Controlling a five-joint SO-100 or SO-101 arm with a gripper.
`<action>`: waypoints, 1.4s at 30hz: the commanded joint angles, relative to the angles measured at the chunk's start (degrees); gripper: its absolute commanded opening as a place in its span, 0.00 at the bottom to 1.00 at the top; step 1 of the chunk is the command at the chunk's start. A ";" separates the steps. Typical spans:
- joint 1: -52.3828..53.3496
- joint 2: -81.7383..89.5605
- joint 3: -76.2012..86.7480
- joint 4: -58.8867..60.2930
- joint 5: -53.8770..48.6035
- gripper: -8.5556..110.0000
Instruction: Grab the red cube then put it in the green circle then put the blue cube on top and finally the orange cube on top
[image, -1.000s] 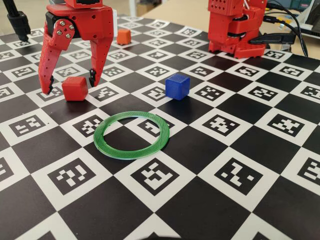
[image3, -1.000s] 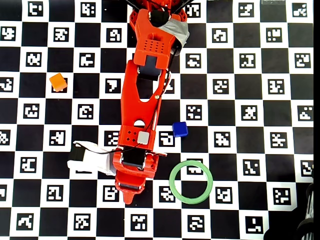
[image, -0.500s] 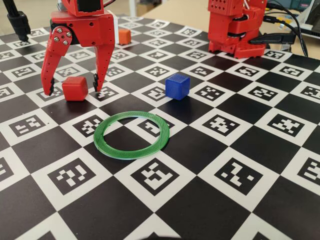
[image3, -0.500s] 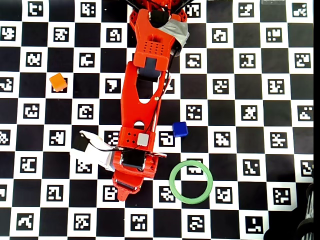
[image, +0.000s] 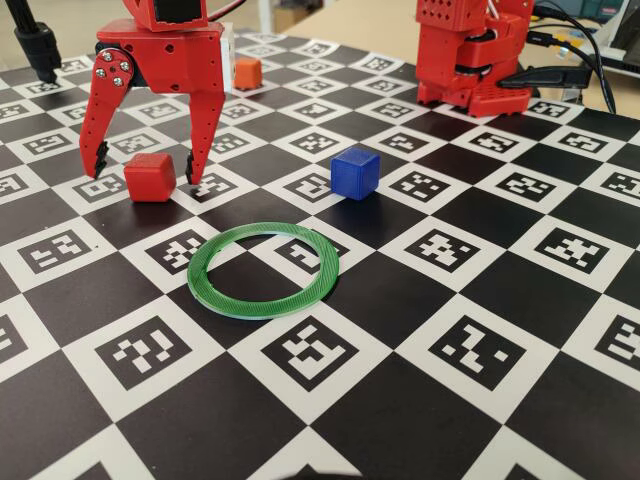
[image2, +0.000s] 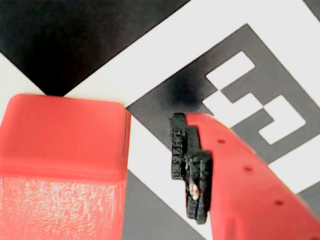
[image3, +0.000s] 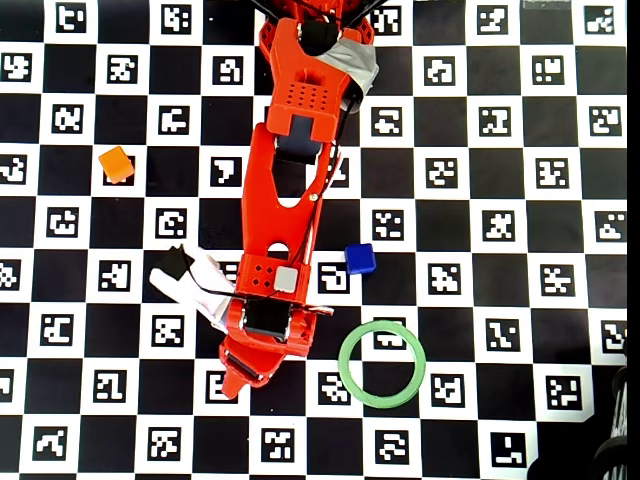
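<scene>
The pincer (image: 145, 170) stands wide open over the red cube (image: 150, 176), one tip on each side of it and both tips low, close to the checkered surface (image: 480, 290). In the fixed view the cube sits nearer the right-hand finger than the other; in the wrist view the dark pad of one fingertip (image2: 190, 167) is just beside the cube (image2: 62, 165) with a narrow gap between them, so nothing grips it yet. The overhead view hides the cube under the arm.

The step in hand looks to be the grasp of the first cube. To do it well, the pincer should probably settle a touch so the pads meet the cube's flat sides rather than an edge or corner, then close slowly. Because the cube is off-centre between the fingers, one finger will likely touch first and nudge it across the smooth surface; a gentle close lets it slide square instead of twisting out. Lift only once both pads bear on it.

The green ring (image: 264, 270) lies flat near the front, a short carry from the cube, its centre free. The blue cube (image: 354, 172) rests behind the ring, well clear of the path, and the orange cube (image: 247, 72) waits farther back, behind the arm.
</scene>
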 joint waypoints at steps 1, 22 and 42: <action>-0.97 3.52 -4.92 0.26 2.29 0.44; -2.37 3.87 -5.27 -0.62 5.10 0.45; -1.85 3.52 -4.04 -3.08 3.60 0.37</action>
